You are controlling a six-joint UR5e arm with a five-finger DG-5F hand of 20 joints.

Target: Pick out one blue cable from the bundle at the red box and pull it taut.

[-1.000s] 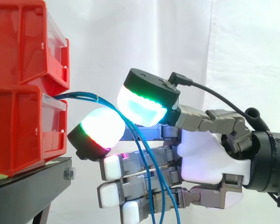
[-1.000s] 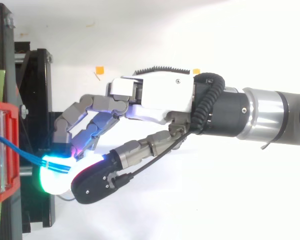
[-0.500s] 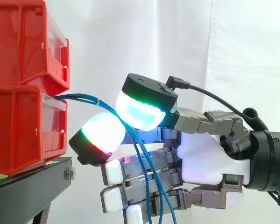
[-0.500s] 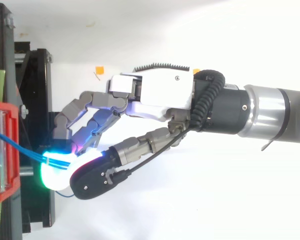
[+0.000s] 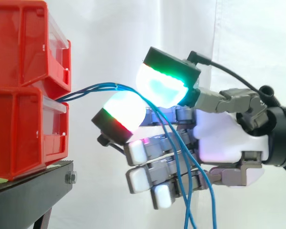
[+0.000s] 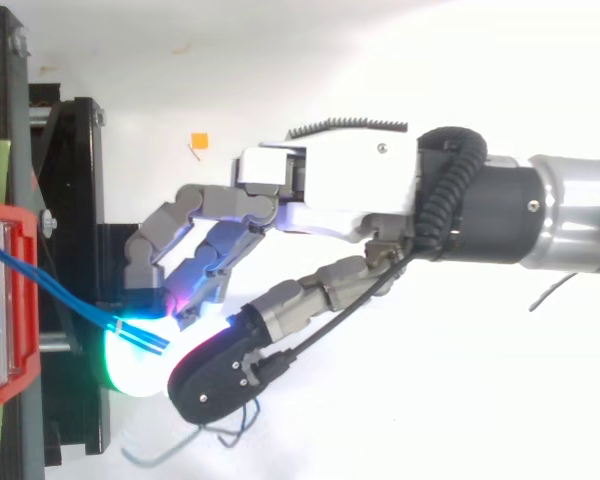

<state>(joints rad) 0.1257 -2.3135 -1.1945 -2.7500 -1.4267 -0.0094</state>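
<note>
No legible text, numbers or signs, red bins (image 5: 24, 133) bear none

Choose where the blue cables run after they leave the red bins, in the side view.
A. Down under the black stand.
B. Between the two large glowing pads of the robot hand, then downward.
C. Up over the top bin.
B: the blue cables arch from the lower red bin, pass between the glowing pads of the robot hand, and then hang down loose.

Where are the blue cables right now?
In the side view, the blue cables leave the lower red bin at left, arch right between the hand's glowing pads, then hang down before its fingers.
</note>
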